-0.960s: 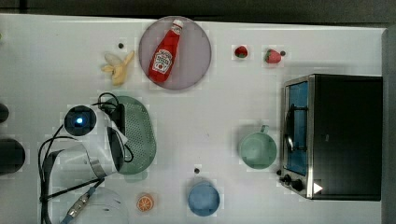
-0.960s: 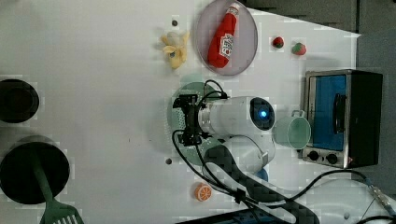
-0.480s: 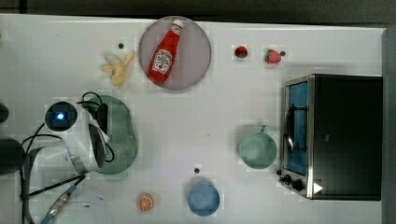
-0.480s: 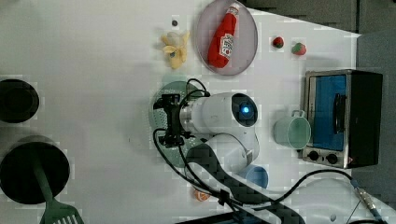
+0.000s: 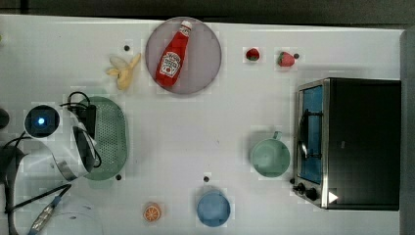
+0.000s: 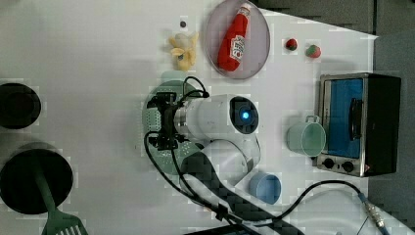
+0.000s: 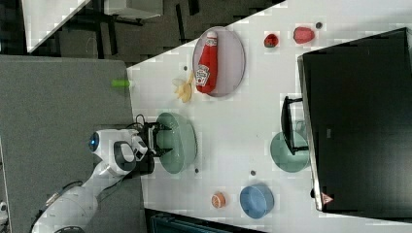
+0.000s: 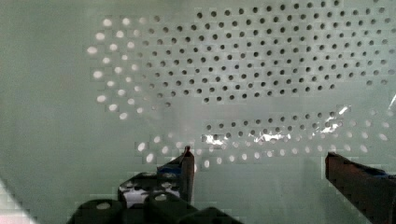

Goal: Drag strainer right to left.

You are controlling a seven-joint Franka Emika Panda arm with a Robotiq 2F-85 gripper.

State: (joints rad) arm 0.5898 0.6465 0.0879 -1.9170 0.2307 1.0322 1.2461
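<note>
One strainer (image 5: 110, 139) lies at the left of the top view, pale green and dotted with holes, its long side running up and down the frame; the arm (image 5: 63, 147) covers its left edge there; in the left view the strainer (image 6: 155, 117) sits left of centre, mostly under the arm's white body (image 6: 215, 117); in the right view it (image 7: 180, 141) is left of centre, near the table's (image 7: 233, 126) left edge.

The gripper (image 8: 259, 163) hangs inside the strainer's bowl in the wrist view, its two dark fingers (image 8: 187, 165) set wide apart with only the holed floor (image 8: 261, 70) between them, holding nothing; in the right view the gripper (image 7: 156, 140) reaches over the strainer's left rim.

In the top view a plate (image 5: 205, 58) at upper centre carries a ketchup bottle (image 5: 171, 61) lying on its side; a banana (image 5: 123, 73) lies just left of the plate, above the strainer; two strawberries (image 5: 269, 56) sit to the plate's right; an oven (image 5: 350, 142) fills the right side, a green cup (image 5: 269, 156) touching or just beside its front; a blue bowl (image 5: 213, 208) and an orange slice (image 5: 152, 212) lie along the bottom edge, well apart from the strainer.

In the left view a green spatula (image 6: 56, 215) rests over a black disc (image 6: 24, 181) at lower left; another black disc (image 6: 17, 105) sits above it.
</note>
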